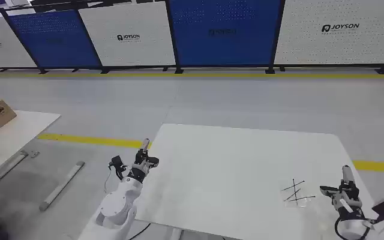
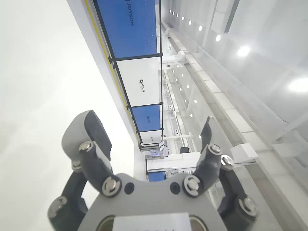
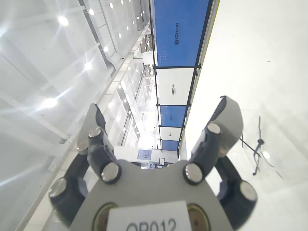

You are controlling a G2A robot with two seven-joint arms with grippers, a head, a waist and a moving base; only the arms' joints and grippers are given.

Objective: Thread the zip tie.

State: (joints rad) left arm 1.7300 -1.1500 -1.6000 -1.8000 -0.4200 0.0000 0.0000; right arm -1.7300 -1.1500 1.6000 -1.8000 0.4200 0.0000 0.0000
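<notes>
Zip ties (image 1: 294,192) are lying crossed on the table (image 1: 240,156), showing thin from above, about four in all. In the right wrist view one strand is passing behind a finger (image 3: 227,121) of the right gripper (image 3: 161,106). A cardboard box (image 1: 5,113) is being cut off at the top view's edge

The top view looks down from above the robot onto the white surface (image 1: 240,174), with partition panels (image 1: 225,33) far off at 12 o'clock. The wrist views sit close behind the left claw (image 2: 151,121) and right claw (image 3: 160,103), tilted up toward those same panels and sharing the surface's edge.
</notes>
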